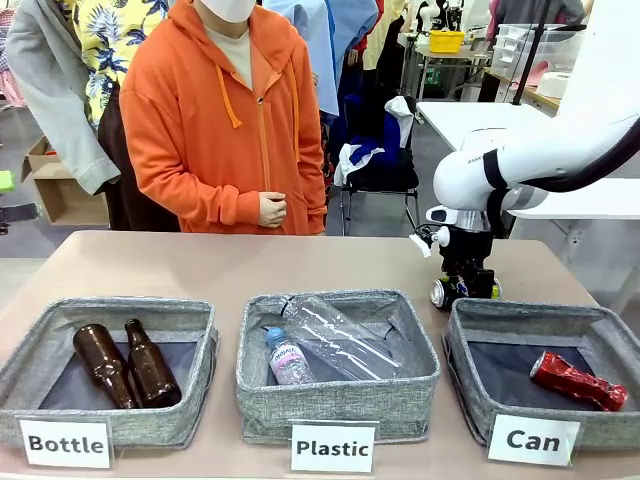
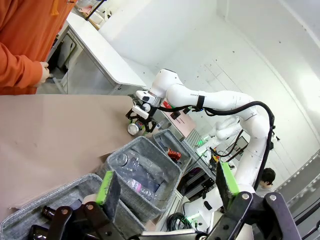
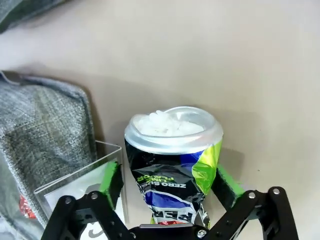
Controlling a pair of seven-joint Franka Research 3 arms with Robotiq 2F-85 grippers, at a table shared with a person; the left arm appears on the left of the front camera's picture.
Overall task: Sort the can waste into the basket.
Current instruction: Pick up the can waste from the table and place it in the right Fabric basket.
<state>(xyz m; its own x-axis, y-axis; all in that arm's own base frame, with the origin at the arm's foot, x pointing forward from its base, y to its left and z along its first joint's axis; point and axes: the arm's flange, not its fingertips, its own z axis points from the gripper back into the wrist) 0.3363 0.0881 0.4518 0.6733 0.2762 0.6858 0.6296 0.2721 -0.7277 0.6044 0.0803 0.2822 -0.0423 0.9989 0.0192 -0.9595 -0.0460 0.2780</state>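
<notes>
Your right gripper (image 1: 466, 284) sits low on the table (image 1: 200, 265) just behind the basket (image 1: 470, 350) labelled "Can", its green pads (image 3: 111, 180) on either side of the dark crushed can (image 3: 172, 160), close to its sides; you cannot tell whether they grip it. The red can (image 1: 577, 380) lies inside that basket. Your left gripper (image 2: 167, 187) hangs wide open, holding nothing

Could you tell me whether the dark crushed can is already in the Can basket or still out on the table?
Out. The dark can lies on the table behind the Can basket, between the right hand's pads.
</notes>
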